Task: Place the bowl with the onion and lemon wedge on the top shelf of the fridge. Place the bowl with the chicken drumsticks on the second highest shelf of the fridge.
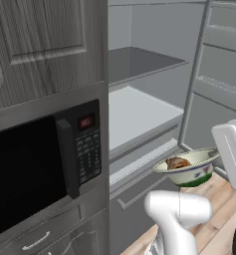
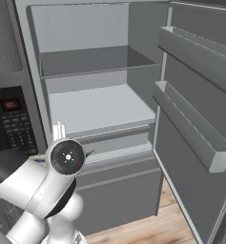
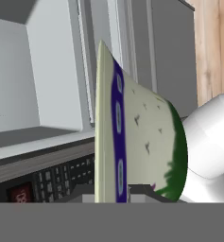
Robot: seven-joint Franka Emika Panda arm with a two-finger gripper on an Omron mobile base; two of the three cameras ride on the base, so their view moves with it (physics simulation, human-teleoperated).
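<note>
The fridge [image 2: 100, 109] stands open, its pale grey shelves bare and its door [image 2: 195, 109] swung out to the right with two bins on its inner face. To its left sits a black microwave [image 1: 35, 169] with a red display, set under grey wood-grain cabinets [image 1: 40, 45]. A wooden floor [image 1: 224, 199] shows at the lower right. In front of the fridge's lower part, held up in the air, is the bowl with the chicken drumsticks [image 1: 189, 169], cream inside, greenish outside, with a browned drumstick [image 1: 177, 162] lying in it. The gripper [image 3: 112, 191] is nearly closed, its two dark fingers [image 3: 142, 190] pinching the bowl's rim, one on each side of the wall, at the bowl's right edge in the left base view.
</note>
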